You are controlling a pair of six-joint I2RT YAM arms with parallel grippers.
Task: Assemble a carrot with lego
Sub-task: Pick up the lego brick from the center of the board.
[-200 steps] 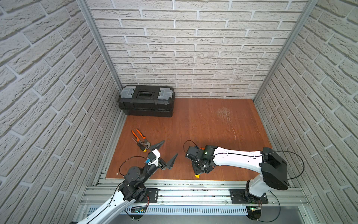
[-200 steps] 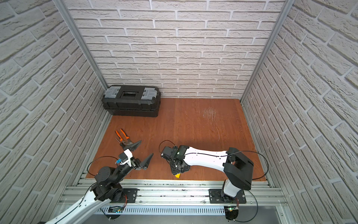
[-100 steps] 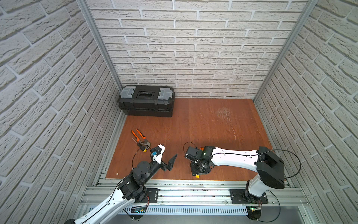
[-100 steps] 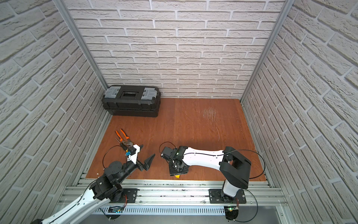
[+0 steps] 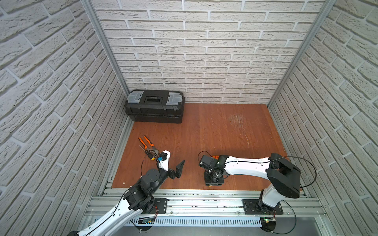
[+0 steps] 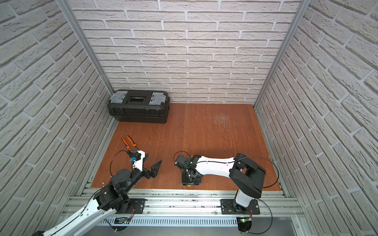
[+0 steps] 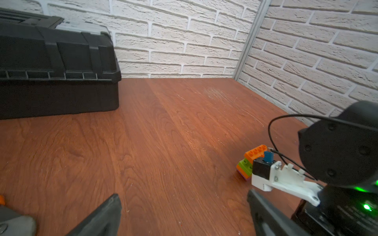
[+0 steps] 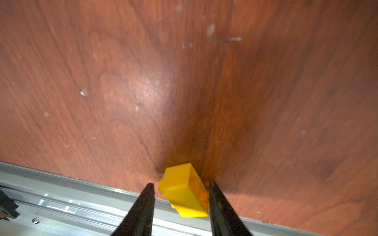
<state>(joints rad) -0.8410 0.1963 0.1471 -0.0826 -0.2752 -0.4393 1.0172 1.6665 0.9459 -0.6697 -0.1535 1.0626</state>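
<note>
A yellow lego brick [image 8: 182, 194] lies at the table's front edge, just short of the aluminium rail. My right gripper [image 8: 181, 183] points down around it. One finger touches the brick and a thin gap shows at the other, so the gripper is open. In both top views the right gripper [image 5: 212, 180] hides nearly all of this brick. The carrot [image 7: 248, 163], a clump of orange, lime green and pink bricks, rests on the table behind the right wrist, and an orange corner of it [image 5: 214, 157] shows from above. My left gripper [image 7: 184, 204] hovers wide open and empty at the front left [image 5: 172, 163].
Orange-handled pliers [image 5: 147, 143] lie at the left, just beyond the left gripper. A black toolbox [image 5: 155, 106] stands in the back left corner. Brick-pattern walls close three sides, and an aluminium rail [image 5: 204, 196] runs along the front edge.
My right gripper has come down over the yellow brick and its jaws have narrowed round it. My left arm has come down, with its gripper still wide open.
</note>
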